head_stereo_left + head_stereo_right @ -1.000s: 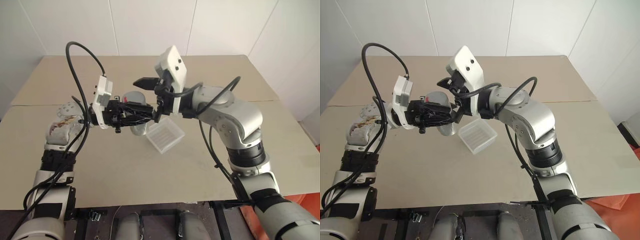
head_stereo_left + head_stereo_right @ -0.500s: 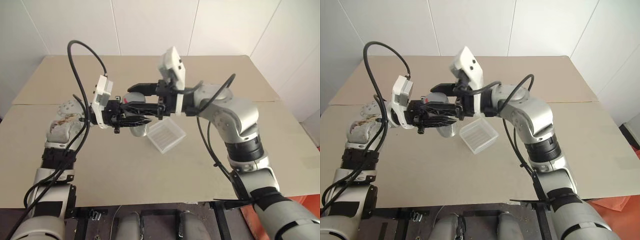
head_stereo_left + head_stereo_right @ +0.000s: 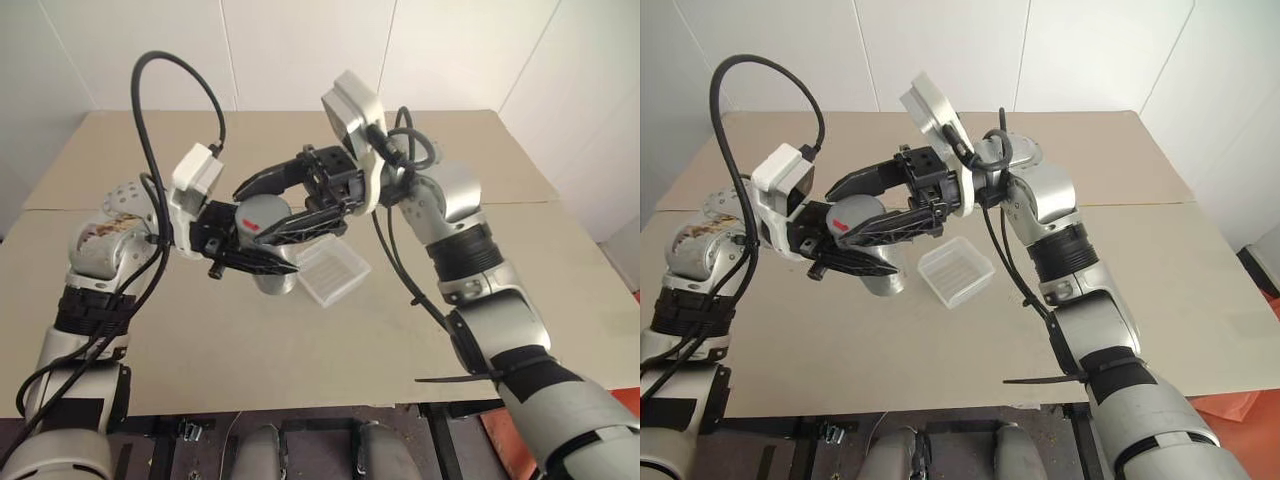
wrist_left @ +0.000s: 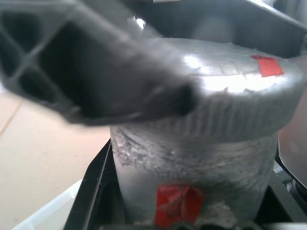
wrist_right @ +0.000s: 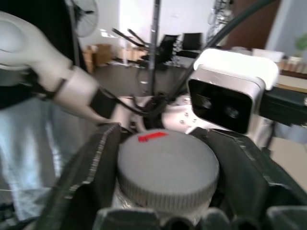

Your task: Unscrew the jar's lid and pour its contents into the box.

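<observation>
Jar with lid on, held above the desk between both end effectors.

Jar hangs over the beige desk, clamped at its body by the left end effector, whose black fingers are clenched on it; a red patch shows on the jar's side in the left wrist view. Grey lid with its red mark sits screwed on top, and the right end effector straddles it with fingers spread, one on each side, not clearly pressing it. Contents cannot be made out through the jar wall. Box rests on the desk just beside the jar, toward the robot's right, with nothing visible on its ribbed bottom. Bare desk runs wide around it to every edge, walls beyond the far edge.
</observation>
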Robot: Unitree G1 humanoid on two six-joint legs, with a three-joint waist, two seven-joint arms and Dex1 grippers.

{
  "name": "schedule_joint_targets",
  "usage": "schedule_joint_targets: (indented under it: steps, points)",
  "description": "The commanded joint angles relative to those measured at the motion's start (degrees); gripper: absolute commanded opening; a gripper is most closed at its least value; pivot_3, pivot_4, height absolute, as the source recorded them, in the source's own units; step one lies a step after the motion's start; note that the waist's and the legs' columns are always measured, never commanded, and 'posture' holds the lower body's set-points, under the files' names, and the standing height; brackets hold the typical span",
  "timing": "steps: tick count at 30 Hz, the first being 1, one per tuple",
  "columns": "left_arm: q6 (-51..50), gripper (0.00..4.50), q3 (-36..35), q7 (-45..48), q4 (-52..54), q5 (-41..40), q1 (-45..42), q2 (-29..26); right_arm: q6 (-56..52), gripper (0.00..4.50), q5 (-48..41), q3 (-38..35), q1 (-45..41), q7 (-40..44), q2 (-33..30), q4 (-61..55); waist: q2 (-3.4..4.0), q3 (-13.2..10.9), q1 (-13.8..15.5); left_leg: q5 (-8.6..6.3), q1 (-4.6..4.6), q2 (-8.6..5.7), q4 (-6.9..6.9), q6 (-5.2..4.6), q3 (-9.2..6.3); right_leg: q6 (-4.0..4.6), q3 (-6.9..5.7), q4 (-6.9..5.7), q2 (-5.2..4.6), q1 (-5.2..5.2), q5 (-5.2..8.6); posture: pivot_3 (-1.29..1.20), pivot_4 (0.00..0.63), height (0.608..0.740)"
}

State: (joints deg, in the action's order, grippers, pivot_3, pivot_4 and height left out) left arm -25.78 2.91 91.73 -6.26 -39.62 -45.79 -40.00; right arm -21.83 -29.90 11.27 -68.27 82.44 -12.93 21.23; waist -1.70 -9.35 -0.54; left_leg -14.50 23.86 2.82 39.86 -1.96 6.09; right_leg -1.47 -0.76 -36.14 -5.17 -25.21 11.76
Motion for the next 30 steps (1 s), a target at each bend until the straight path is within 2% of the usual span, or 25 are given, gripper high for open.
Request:
schedule_joint_targets:
  steps: [1, 5, 8, 13, 20, 24, 30]
  points:
    - [2.5, 1.92, -3.0, -0.6, -1.2, 0.8, -0.2, 0.1, -2.3, 4.46, 1.6, -4.0, 3.4, -8.2, -3.2, -6.8, 0.00, 0.0, 0.2, 0.00, 0.01, -0.01, 0.01, 0.00, 0.00, 0.00, 0.00, 0.00, -0.01, 0.00, 0.00, 0.00, 0.150, 0.740]
    - [5.4, 1.92, -4.3, -3.9, -5.1, 3.7, 0.4, 0.9, -8.5, 4.46, 0.7, -6.8, 9.3, -18.2, -6.4, -19.8, 0.00, 0.0, 0.3, 0.01, 0.04, -0.02, 0.01, 0.01, 0.02, 0.00, -0.01, 0.01, -0.03, -0.03, 0.00, 0.00, 0.150, 0.740]
    - [6.8, 1.92, -4.4, -5.6, -6.9, 5.3, 0.6, 2.3, -14.8, 4.46, -0.2, -7.3, 12.2, -26.7, -6.5, -29.7, 0.00, 0.0, 0.0, 0.02, 0.04, 0.00, -0.02, 0.04, 0.02, 0.00, -0.01, -0.02, -0.02, -0.06, 0.00, 0.00, 0.150, 0.740]
    - [8.5, 1.92, -3.1, -7.1, -9.2, 8.2, -0.9, 5.3, -22.3, 4.46, 4.7, -2.0, 9.7, -38.5, -2.7, -33.9, 0.00, 0.0, -0.7, 0.08, -0.02, 0.02, -0.02, 0.13, 0.03, 0.01, 0.04, -0.04, 0.03, -0.09, 0.00, 0.00, 0.150, 0.740]
    - [9.0, 1.92, -3.1, -6.7, -11.0, 9.6, -3.0, 6.3, -21.9, 4.46, 10.8, 3.0, 8.6, -45.4, 1.6, -29.4, 0.00, 0.0, -0.2, 0.07, 0.01, -0.01, 0.00, 0.11, 0.02, 0.01, 0.02, -0.03, 0.01, -0.07, 0.00, 0.00, 0.150, 0.740]
    - [8.6, 1.92, -3.6, -6.3, -10.7, 9.6, -2.9, 5.6, -22.2, 4.46, 10.5, 0.6, 9.1, -45.9, 0.3, -28.2, 0.00, 0.0, -0.2, 0.02, 0.08, -0.01, 0.00, 0.03, 0.01, 0.00, 0.01, -0.01, 0.00, -0.06, -0.01, 0.00, 0.150, 0.740]
    - [7.9, 1.92, -5.2, -5.6, -9.4, 8.7, -0.8, 3.1, -21.6, 4.46, 5.4, -5.4, 12.2, -42.7, -4.8, -30.6, 0.00, 0.0, -0.2, -0.01, 0.15, 0.00, 0.00, -0.01, -0.03, -0.01, -0.04, 0.07, 0.00, -0.07, -0.01, 0.00, 0.150, 0.740]
